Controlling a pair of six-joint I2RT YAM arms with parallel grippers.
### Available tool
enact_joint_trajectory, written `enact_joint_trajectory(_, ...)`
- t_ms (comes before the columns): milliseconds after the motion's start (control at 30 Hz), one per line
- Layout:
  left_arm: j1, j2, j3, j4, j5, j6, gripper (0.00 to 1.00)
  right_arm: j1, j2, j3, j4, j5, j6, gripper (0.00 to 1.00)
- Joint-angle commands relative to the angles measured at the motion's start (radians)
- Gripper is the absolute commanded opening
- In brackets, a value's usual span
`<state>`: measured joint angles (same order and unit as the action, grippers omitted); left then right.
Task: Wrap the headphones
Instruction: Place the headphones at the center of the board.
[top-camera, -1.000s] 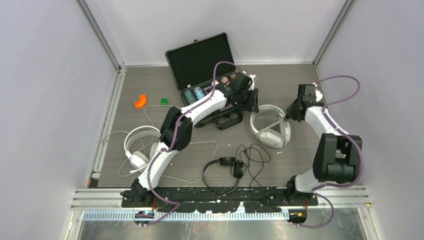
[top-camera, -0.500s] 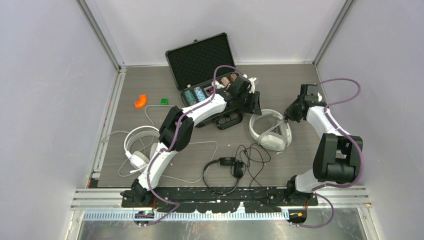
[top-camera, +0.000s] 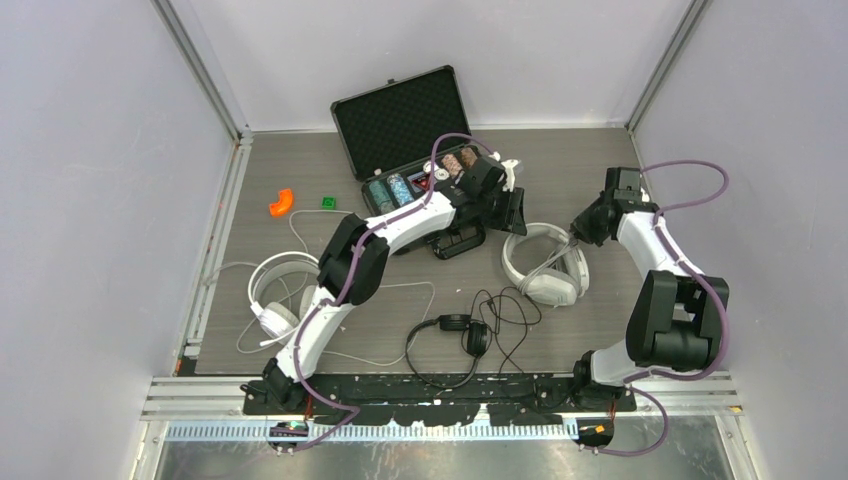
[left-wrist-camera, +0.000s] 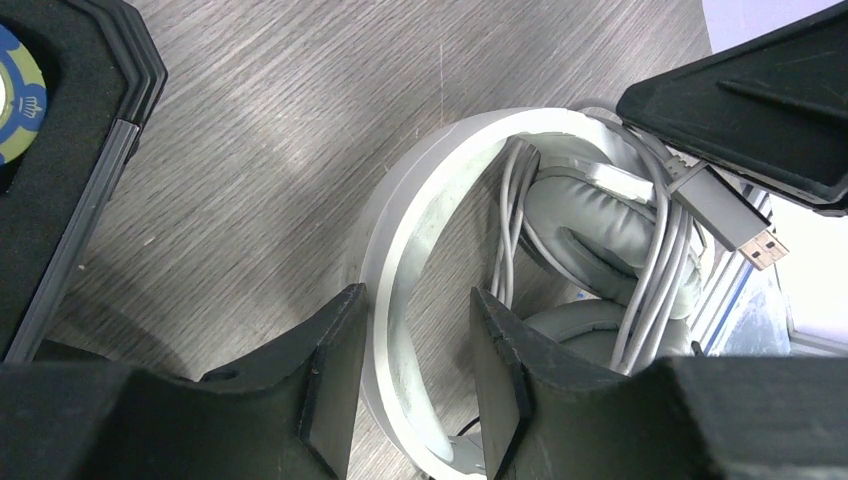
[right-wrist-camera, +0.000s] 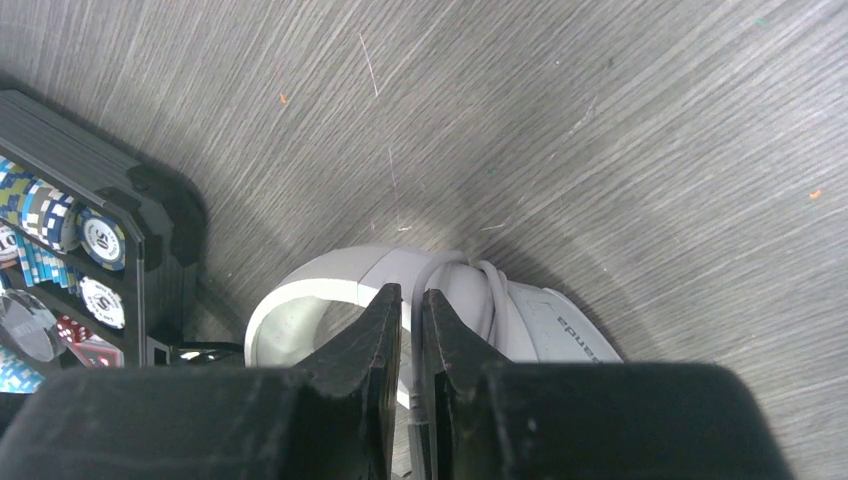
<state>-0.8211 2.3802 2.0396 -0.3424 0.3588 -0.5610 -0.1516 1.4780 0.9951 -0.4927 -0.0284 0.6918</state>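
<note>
top view: the white-grey headphones (top-camera: 545, 262) lie on the bench (top-camera: 600, 160), right of the open case (top-camera: 400, 125), with both arms meeting over them. the left end effector (top-camera: 510, 218) sits at the headband's far-left curve and the right end effector (top-camera: 575, 236) at the cup side. the black on-ear pair (top-camera: 455, 335) and the white round-cup pair (top-camera: 275, 295) lie with loose cords nearer the bases, well apart and not yet wrapped.

left wrist view: the fingers (left-wrist-camera: 335, 370) stand open astride the headband (left-wrist-camera: 395, 240), one on each side, likely to pin it so the set can't slide while the cord is pulled. the cord (left-wrist-camera: 650, 290) loops several times around the cups. its usb plug (left-wrist-camera: 735, 220) juts free just under the other arm's black finger.

right wrist view: the jaws are nearly closed, seemingly pinching the cord near its plug end. i judge this to be the last turn or tuck of this wrap.
</note>
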Motion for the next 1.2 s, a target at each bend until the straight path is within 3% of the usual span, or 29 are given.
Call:
enact_joint_trajectory(0,-0.009,-0.082,0.005,0.048,0.001,0.021,0.43,0.0,-0.074,0.048,-0.029,-0.003,0.026,0.19)
enact_joint_trajectory(167,-0.008,-0.077,0.015,0.046,-0.001,0.021,0.43,0.0,-0.088,0.063,-0.062,0.003,0.016,0.22)
enact_joint_trajectory(367,-0.008,-0.075,0.019,0.049,-0.001,0.019,0.43,0.0,-0.102,0.06,-0.064,-0.021,0.006,0.18)
enact_joint_trajectory(833,-0.008,-0.06,0.053,0.041,0.01,0.012,0.43,0.0,-0.146,0.042,-0.084,-0.063,0.022,0.18)
enact_joint_trajectory(933,-0.008,-0.069,0.072,0.022,0.012,0.013,0.43,0.0,-0.147,0.076,-0.102,-0.037,0.014,0.23)
enact_joint_trajectory(1167,-0.006,-0.142,0.099,-0.071,-0.026,0.072,0.49,0.0,-0.192,0.208,-0.182,-0.009,-0.03,0.47)
